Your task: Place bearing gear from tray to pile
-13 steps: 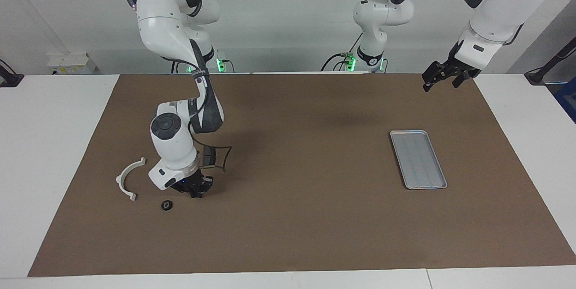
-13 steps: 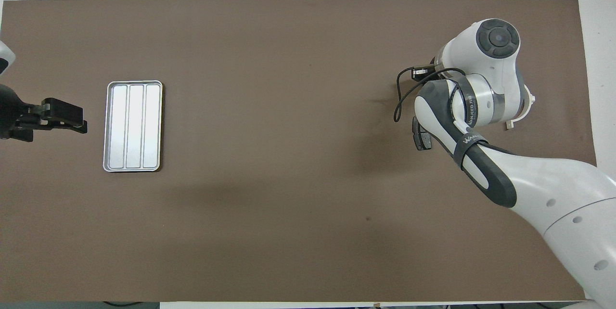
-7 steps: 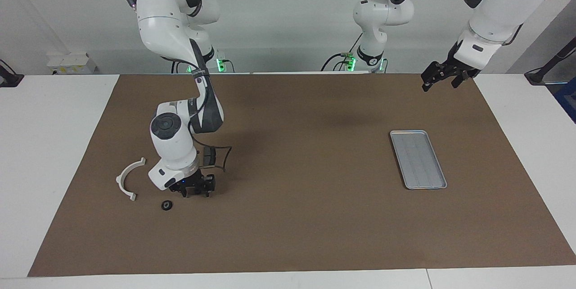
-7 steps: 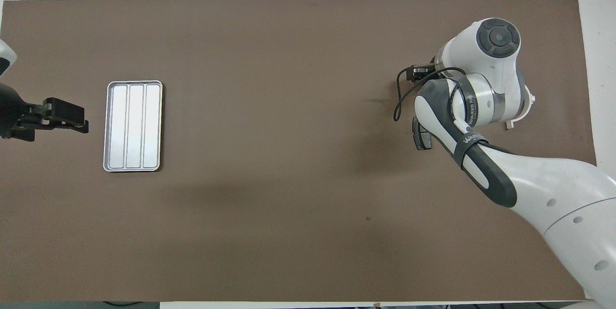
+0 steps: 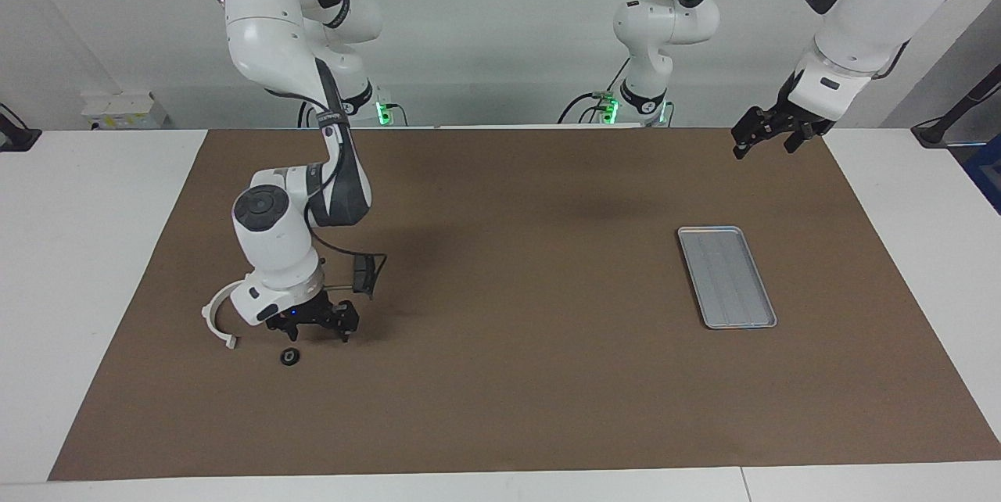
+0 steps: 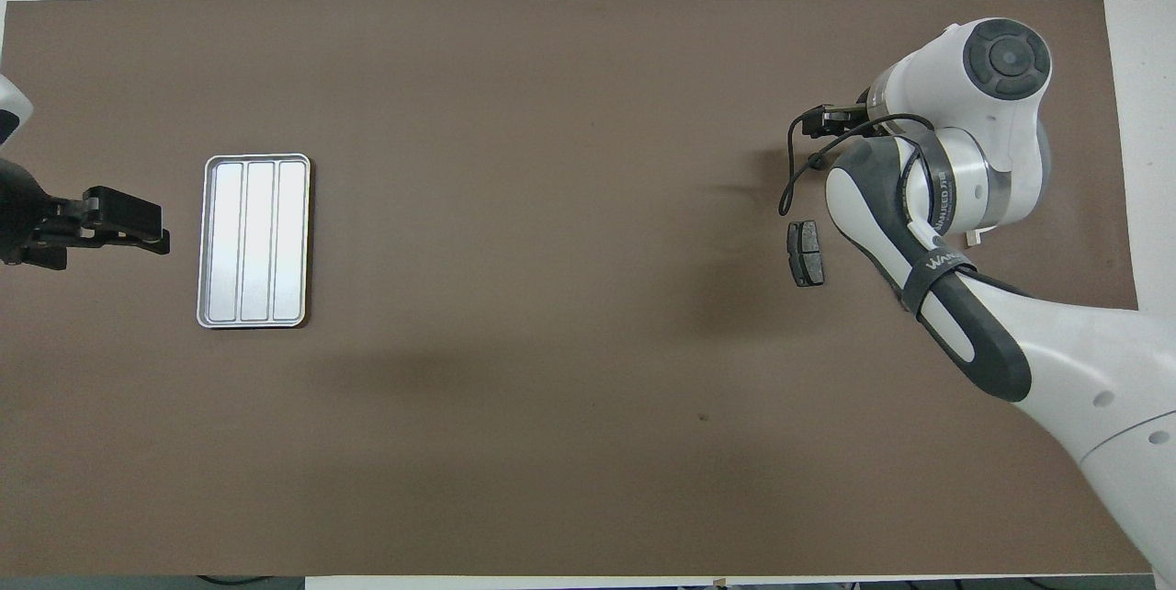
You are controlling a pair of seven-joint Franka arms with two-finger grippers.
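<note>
The small black bearing gear [image 5: 290, 357] lies on the brown mat, close to the white half-ring bracket [image 5: 213, 316] of the pile. My right gripper [image 5: 317, 333] hangs low over the mat just beside the gear, open and empty, not touching it. The right wrist hides part of the bracket. In the overhead view the right arm [image 6: 955, 195] covers the gear and the gripper; one dark grey brake-pad plate [image 6: 807, 253] lies beside it and a bracket tip [image 6: 974, 237] peeks out. The silver tray [image 5: 727, 277] [image 6: 254, 241] holds nothing. My left gripper [image 5: 762, 142] [image 6: 138, 232] waits open in the air beside the tray.
The brown mat [image 5: 516, 377] covers most of the white table. A wide bare stretch of mat lies between the tray and the pile. A black cable loop [image 5: 377, 267] hangs off the right wrist.
The right wrist has swung toward the right arm's end of the table and the gripper has turned beside the gear. The brake-pad plate now shows fully from above. Gear and left arm unmoved.
</note>
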